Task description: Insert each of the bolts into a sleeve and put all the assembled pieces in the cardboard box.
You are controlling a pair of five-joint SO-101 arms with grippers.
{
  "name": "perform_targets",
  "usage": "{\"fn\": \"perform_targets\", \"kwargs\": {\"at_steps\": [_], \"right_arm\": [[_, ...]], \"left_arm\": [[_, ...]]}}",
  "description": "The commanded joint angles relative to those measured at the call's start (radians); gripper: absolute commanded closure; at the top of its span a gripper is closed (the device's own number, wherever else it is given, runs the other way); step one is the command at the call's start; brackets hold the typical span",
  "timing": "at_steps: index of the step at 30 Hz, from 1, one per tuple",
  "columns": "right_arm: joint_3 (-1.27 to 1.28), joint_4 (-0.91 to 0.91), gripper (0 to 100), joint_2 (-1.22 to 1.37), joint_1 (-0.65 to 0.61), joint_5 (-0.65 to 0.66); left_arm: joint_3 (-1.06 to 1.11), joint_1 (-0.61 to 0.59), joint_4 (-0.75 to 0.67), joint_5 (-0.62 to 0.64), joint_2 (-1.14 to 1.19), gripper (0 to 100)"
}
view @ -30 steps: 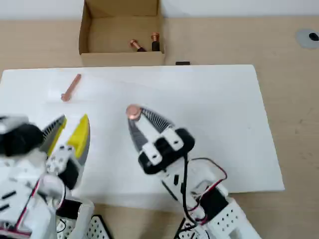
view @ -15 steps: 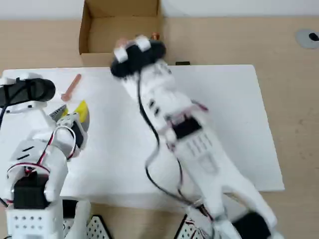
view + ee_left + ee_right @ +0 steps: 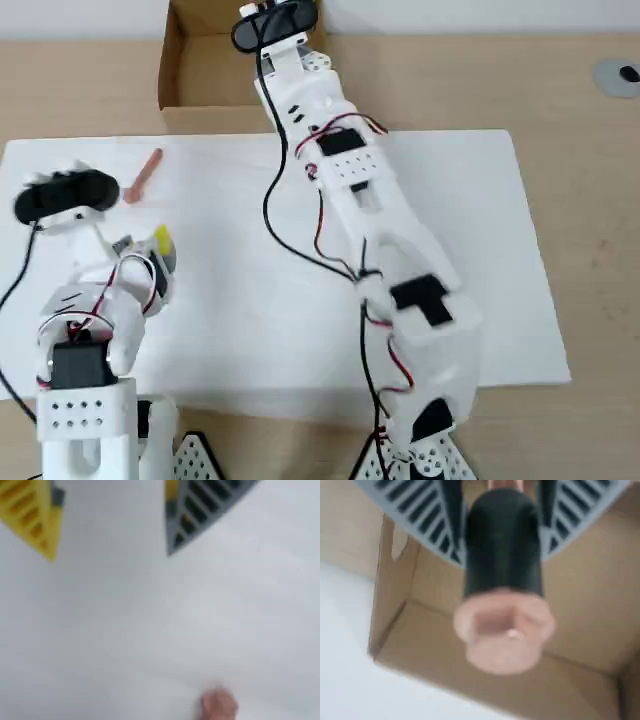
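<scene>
Right claw (image 3: 502,527) is clamped on a black sleeve (image 3: 502,565) with a copper bolt (image 3: 505,630) pushed through it, bolt head facing the wrist camera; the whole thing hangs over the open cardboard box (image 3: 175,65), with the box's brown floor and walls right behind it in the wrist view; the box sits on the wooden tabletop (image 3: 580,150), just past the far edge of the white sheet (image 3: 470,250).

Left claw (image 3: 110,535) is spread apart, yellow finger on one side and grey on the other, nothing between them, just the sheet; from above it hangs over the sheet's left part; a loose bolt (image 3: 145,175) lies on the sheet just beyond it, no sleeve on it, close to the box; there's a blurry pinkish blob at the edge of the left wrist view, can't tell what it is.
</scene>
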Motion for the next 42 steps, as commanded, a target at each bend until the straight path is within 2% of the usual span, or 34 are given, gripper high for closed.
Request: {"fn": "perform_targets", "kwargs": {"at_steps": [1,8,12,19,21,26,31,37,41,42], "right_arm": [[-0.231,0.008,98.8,0.102,0.019,0.002],[-0.578,0.112,98.8,0.394,0.044,0.002],[-0.774,0.17,98.5,0.552,0.067,0.008],[-1.082,0.347,98.4,0.74,0.077,0.008],[-1.148,0.399,95.6,0.773,0.076,0.008],[-1.257,0.522,81.1,0.814,0.061,0.038],[-1.325,0.569,79.7,0.82,0.059,0.038],[-1.429,0.698,81.3,0.816,0.058,0.034],[-1.514,0.876,99.2,0.799,0.048,-0.034],[-1.512,0.925,98.4,0.777,0.048,-0.051]], "left_arm": [[0.038,-0.014,-0.011,-0.038,0.004,84],[0.152,-0.012,-0.138,-0.029,0.002,84],[0.215,-0.012,-0.196,0.049,0.002,84],[0.269,0.0,-0.216,0.075,0.002,84],[0.285,0.02,-0.218,0.074,-0.002,84],[0.328,0.048,-0.287,0.072,0.001,84],[0.334,0.048,-0.292,0.077,-0.001,84],[0.35,0.048,-0.296,0.078,-0.004,84],[0.385,0.048,-0.354,0.078,-0.004,84],[0.393,0.048,-0.364,0.078,-0.004,84]]}}
